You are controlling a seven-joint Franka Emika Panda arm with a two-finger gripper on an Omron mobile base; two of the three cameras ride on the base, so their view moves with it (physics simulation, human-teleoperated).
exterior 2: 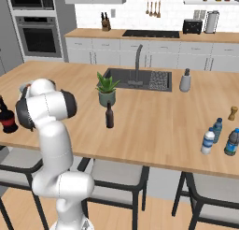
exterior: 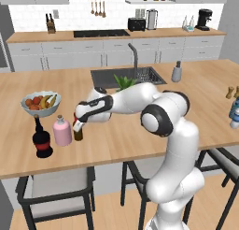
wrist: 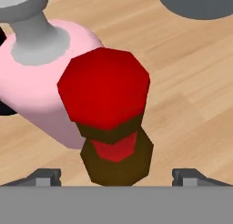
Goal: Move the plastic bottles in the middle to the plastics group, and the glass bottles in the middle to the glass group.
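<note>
The amber bottle [wrist: 116,127] stands upright on the table [exterior: 140,135], just at 3 o'clock of the pink bottle [exterior: 62,131], and the jaws are spread wide on both sides of its red cap without touching it, as the hand view shows.

The risk I see is in the retreat. If the gripper [exterior: 77,126] goes sideways and not straight up, one fingertip [wrist: 43,176] may catch the cap and tip the slim bottle against the pink one, or roll it toward the big black bottle [exterior: 42,139] at 9 o'clock. The bottle is narrow with a heavy-looking cap, so I judge it falls easily.

The amber bottle is brown and faceted, with a red label band under the wide red cap. In the right base view, the dark bottle [exterior 2: 109,116] waits in the middle near the plant [exterior 2: 107,89], and the small plastic bottle [exterior 2: 207,141] at far 3 o'clock.
</note>
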